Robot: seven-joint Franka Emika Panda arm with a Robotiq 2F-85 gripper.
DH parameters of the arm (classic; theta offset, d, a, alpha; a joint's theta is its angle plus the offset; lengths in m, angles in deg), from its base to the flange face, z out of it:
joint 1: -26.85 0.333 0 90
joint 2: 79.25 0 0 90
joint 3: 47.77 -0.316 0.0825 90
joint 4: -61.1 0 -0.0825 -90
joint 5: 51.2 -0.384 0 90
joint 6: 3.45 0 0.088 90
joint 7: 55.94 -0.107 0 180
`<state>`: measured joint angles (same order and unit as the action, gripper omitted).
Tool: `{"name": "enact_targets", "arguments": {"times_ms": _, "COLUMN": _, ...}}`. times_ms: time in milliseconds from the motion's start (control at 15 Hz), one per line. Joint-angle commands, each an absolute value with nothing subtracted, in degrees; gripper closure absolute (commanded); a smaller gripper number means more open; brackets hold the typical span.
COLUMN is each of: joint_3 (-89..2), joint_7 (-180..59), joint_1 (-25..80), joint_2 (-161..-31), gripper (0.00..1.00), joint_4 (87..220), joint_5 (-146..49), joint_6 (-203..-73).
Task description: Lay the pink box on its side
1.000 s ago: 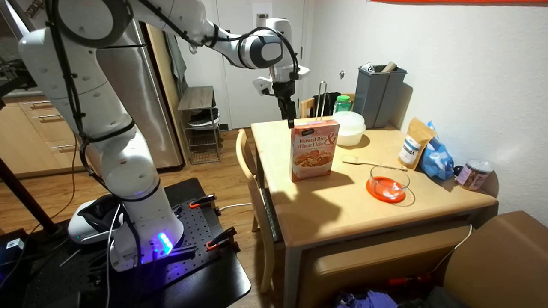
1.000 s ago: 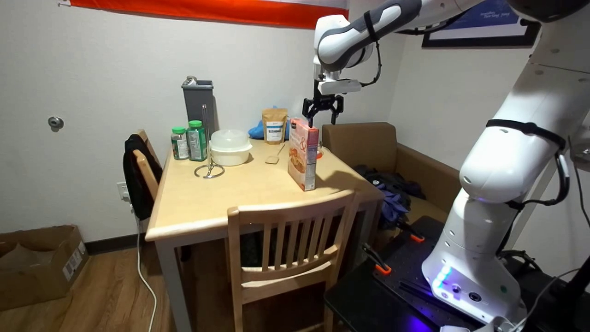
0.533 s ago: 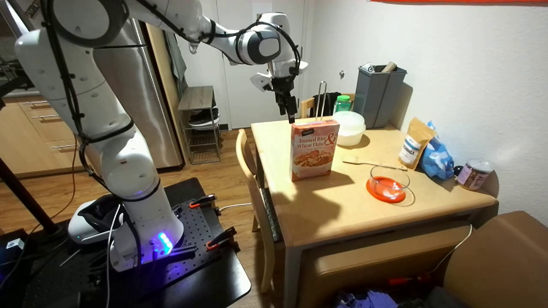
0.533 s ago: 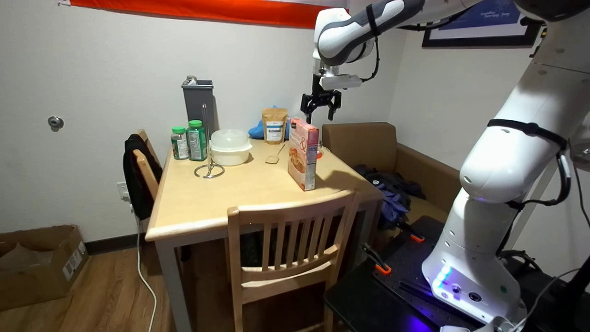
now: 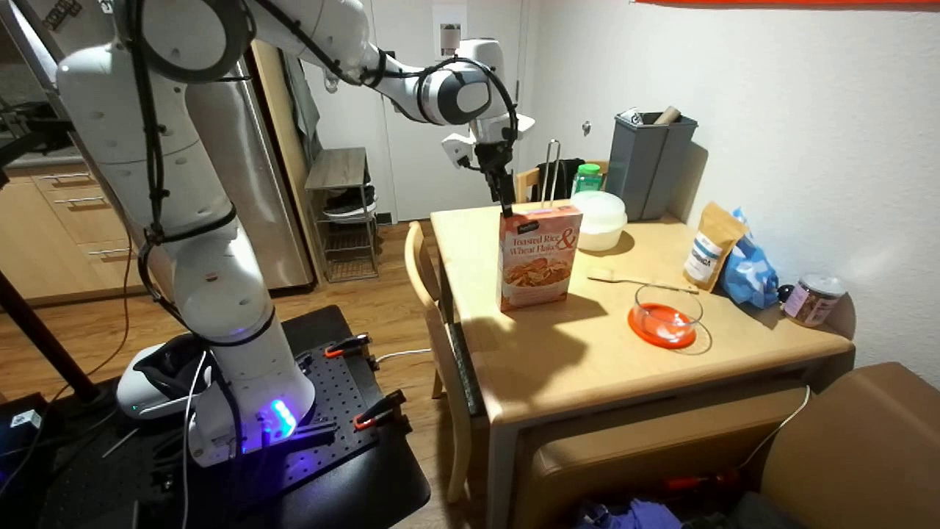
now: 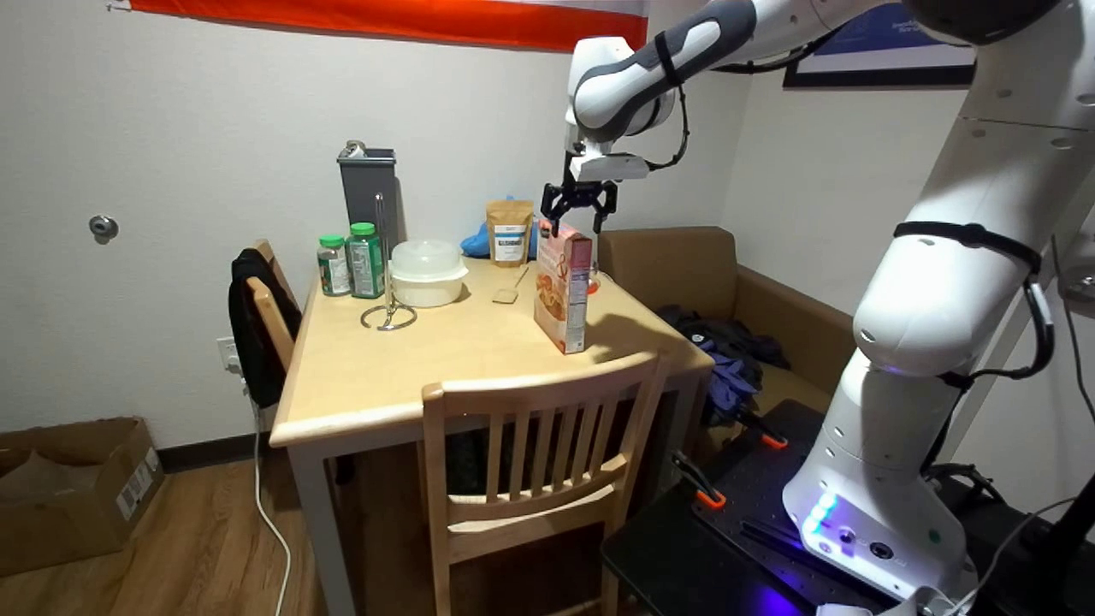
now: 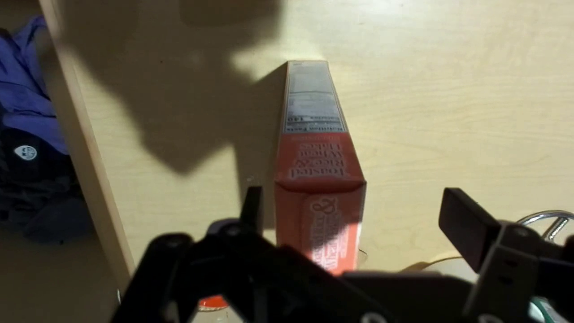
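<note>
Claw [image 6: 577, 228] above table [image 6: 428, 364] by wall [image 6: 479, 111]

Box [image 5: 538, 261] on table [image 5: 613, 360] (claw [image 6: 577, 229] above)

In an exterior view I've got a gray bin [image 5: 653, 173] upper right, a brown pouch [image 5: 712, 246] further right; my wrist view shows purple cloth [image 7: 27, 98] at upper left.

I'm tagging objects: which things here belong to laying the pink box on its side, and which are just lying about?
Part of the job:
pink box, standing upright
tool, open near its top

Just lying about:
kraft pouch
blue bag
white container
green-lidded jars
gray bin
utensil
metal stand
clear bowl
</note>
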<state>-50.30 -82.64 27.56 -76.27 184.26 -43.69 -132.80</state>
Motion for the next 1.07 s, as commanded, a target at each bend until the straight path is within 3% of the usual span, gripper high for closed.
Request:
{"name": "enact_targets", "arguments": {"times_ms": 0, "joint_3": -49.9, "joint_7": -86.0, "joint_1": 27.4, "joint_2": -81.1, "gripper": 0.00, "joint_4": 179.3, "joint_5": -41.6, "joint_6": -134.7}}
{"name": "enact_targets", "arguments": {"times_ms": 467, "joint_3": -47.4, "joint_7": -88.4, "joint_1": 27.6, "joint_2": -84.1, "gripper": 0.00, "joint_4": 176.8, "joint_5": -39.0, "joint_6": -134.2}}
{"name": "enact_targets", "arguments": {"times_ms": 867, "joint_3": -47.1, "joint_7": -80.3, "joint_1": 27.1, "joint_2": -88.1, "gripper": 0.00, "joint_4": 176.4, "joint_5": -48.3, "joint_6": -134.0}}
{"name": "enact_targets", "arguments": {"times_ms": 933, "joint_3": -47.0, "joint_7": -79.7, "joint_1": 27.1, "joint_2": -88.5, "gripper": 0.09, "joint_4": 176.5, "joint_5": -48.9, "joint_6": -134.4}}
{"name": "enact_targets", "arguments": {"times_ms": 1000, "joint_3": -46.7, "joint_7": -79.8, "joint_1": 27.1, "joint_2": -88.8, "gripper": 0.26, "joint_4": 176.7, "joint_5": -49.0, "joint_6": -134.7}}
